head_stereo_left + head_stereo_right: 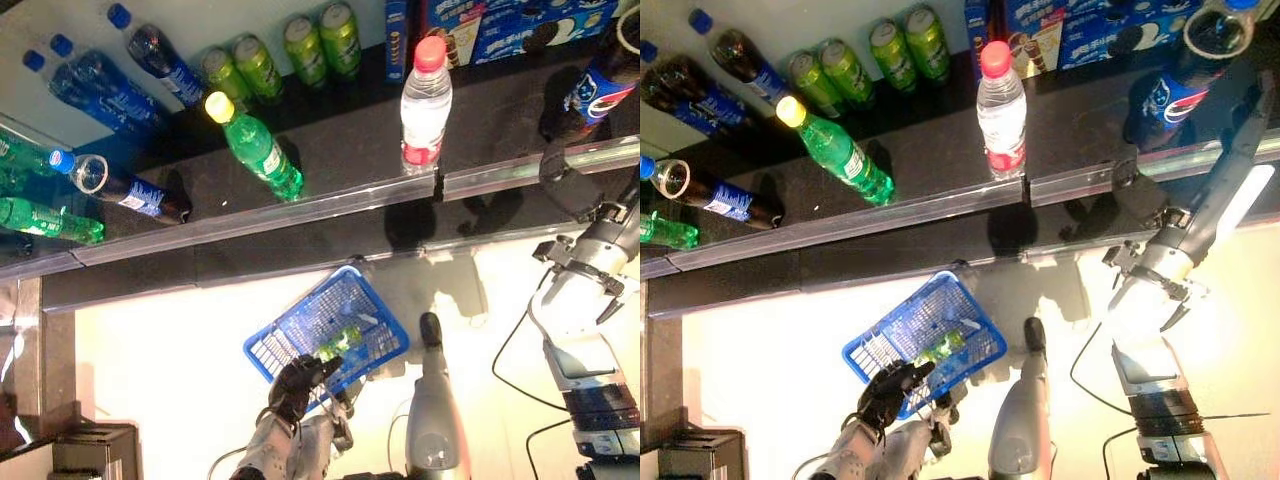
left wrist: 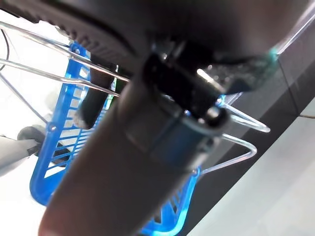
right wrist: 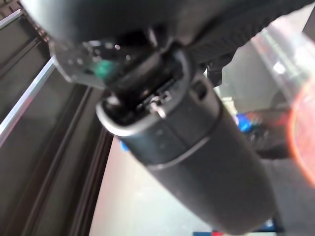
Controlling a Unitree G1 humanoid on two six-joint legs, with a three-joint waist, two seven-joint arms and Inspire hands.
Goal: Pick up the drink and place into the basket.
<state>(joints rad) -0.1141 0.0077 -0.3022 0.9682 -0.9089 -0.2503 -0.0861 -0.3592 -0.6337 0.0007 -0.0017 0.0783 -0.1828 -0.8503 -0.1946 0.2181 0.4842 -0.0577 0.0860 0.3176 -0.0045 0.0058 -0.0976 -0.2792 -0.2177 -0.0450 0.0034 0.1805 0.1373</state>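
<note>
My left hand [image 1: 295, 385] is shut on the wire handle of a blue plastic basket [image 1: 290, 340], which hangs low in front of the shelf. A small green drink [image 1: 340, 342] lies inside the basket. In the left wrist view the basket [image 2: 59, 132] and its wire handle [image 2: 236, 118] show just past the hand. My right arm reaches up to the shelf's far right. There my right hand [image 1: 1240, 85] is open near a cola bottle [image 1: 1165, 100] with a blue and red label. How close the hand is to the bottle is hidden.
On the dark shelf stand a water bottle [image 1: 426, 95] with a red cap, a green bottle [image 1: 255, 140] with a yellow cap, several green cans [image 1: 300, 50], cola bottles [image 1: 120, 85] at left and biscuit boxes [image 1: 500, 25] behind. A clear rail [image 1: 300, 212] runs along the shelf's front edge.
</note>
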